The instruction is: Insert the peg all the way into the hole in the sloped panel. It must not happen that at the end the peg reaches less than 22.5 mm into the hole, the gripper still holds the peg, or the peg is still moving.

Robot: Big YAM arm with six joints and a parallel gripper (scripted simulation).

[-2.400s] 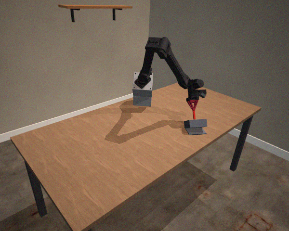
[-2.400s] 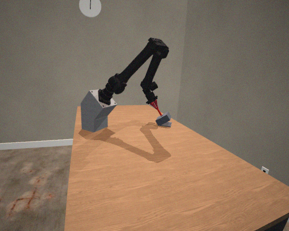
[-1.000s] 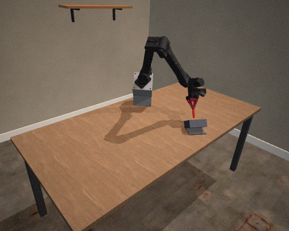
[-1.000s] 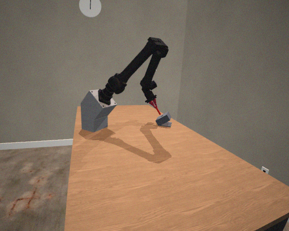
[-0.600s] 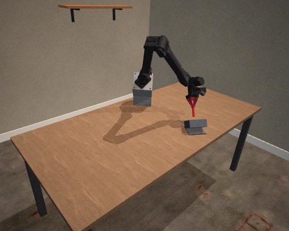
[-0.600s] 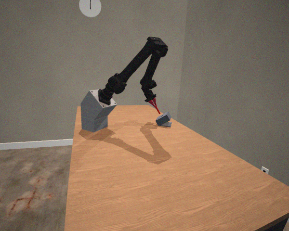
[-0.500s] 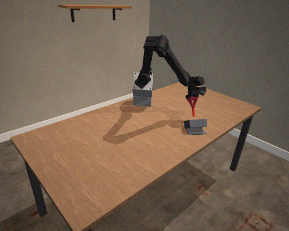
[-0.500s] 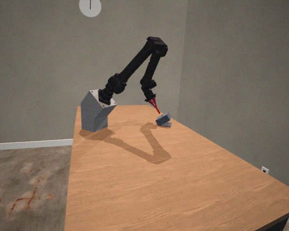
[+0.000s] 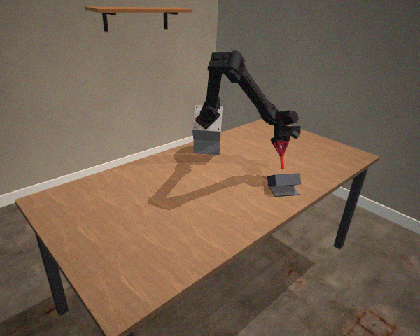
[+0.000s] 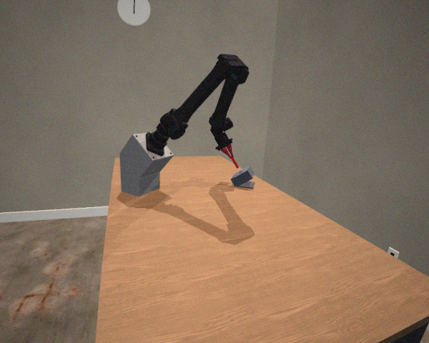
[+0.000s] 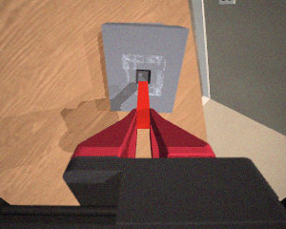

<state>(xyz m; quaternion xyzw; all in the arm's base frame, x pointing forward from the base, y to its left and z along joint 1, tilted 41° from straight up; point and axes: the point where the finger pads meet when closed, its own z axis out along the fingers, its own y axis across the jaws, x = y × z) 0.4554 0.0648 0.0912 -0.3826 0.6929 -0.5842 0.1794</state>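
Note:
My gripper (image 11: 143,114) with red fingers is shut on a thin red peg (image 11: 142,102). The peg points straight at the small square dark hole (image 11: 143,75) in the middle of the grey sloped panel (image 11: 143,67). In the wrist view the peg's tip lines up with the hole's lower edge. In the top view the gripper (image 9: 281,148) holds the peg (image 9: 282,162) above the panel (image 9: 284,183), with a small gap between the tip and the panel's top. In the exterior view the peg (image 10: 234,162) is tilted and its tip is just off the panel (image 10: 243,176).
The panel stands near the table's right edge (image 9: 347,180). The arm's grey base block (image 9: 207,134) stands at the table's far side. A wall shelf (image 9: 138,10) hangs high at the back.

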